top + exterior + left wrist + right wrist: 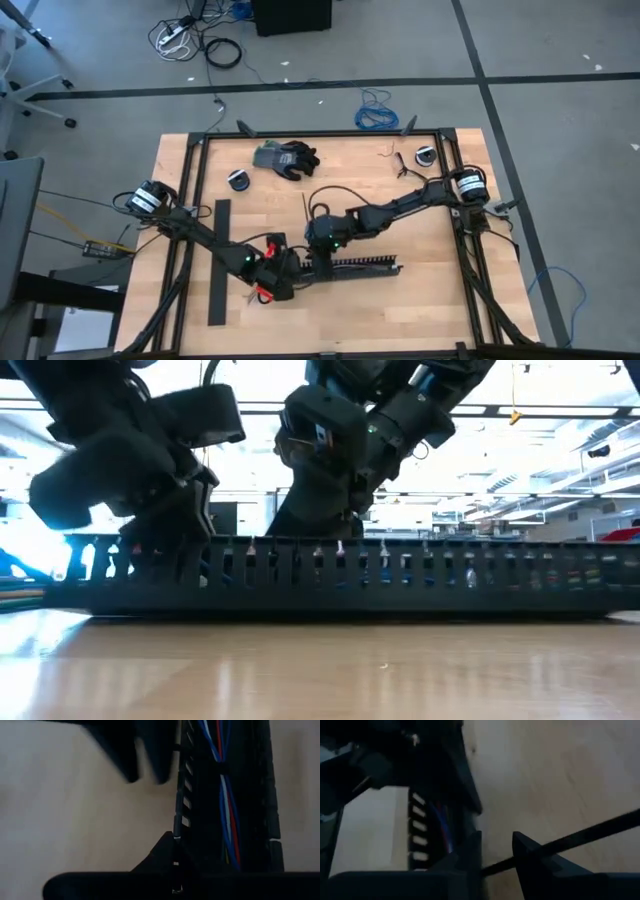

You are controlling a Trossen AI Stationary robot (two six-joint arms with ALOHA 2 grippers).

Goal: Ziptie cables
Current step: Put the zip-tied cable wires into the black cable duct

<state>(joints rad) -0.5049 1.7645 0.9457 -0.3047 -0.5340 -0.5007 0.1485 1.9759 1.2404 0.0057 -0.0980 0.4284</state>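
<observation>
**A:** Where were the cables just then?

**B:** Lying inside the black slotted channel, running along its length: blue, red and white strands between its two walls. The channel sat on the wooden table, toward the near edge.

**A:** And the arms?

**B:** Both were at the channel. The left gripper was at its left end, fingers pressed fully together; one finger sat right against the channel's slotted wall. I couldn't tell whether it pinched anything. The right gripper hovered over the channel just beside it, jaws part open with a thin black strip, a zip tie by the look of it, passing between them. Whether it actually gripped the strip, I couldn't say.

**A:** Anything else around?

**B:** A flat black bar lay left of the channel. Beyond the channel, near the far edge, were a dark glove and two small round objects. A coiled blue cable lay on the floor past the table.
</observation>
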